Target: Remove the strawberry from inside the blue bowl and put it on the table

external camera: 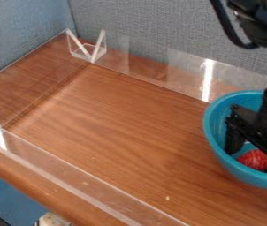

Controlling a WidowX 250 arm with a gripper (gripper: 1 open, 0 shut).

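The blue bowl (222, 141) sits at the right edge of the table (112, 124), partly cut off by the frame. The strawberry (257, 160), small and red, lies on the bowl's floor. My black gripper (256, 144) points down inside the bowl and is open. Its fingers stand on either side of the strawberry, just above it, and the left finger (236, 135) is near the bowl's inner wall. I cannot tell whether the fingers touch the berry. The right finger is partly cut off by the frame edge.
Low clear acrylic walls (189, 72) edge the table, with a clear triangular bracket (87, 44) at the back left corner. A grey fabric panel stands behind. Bare wood stretches left of the bowl.
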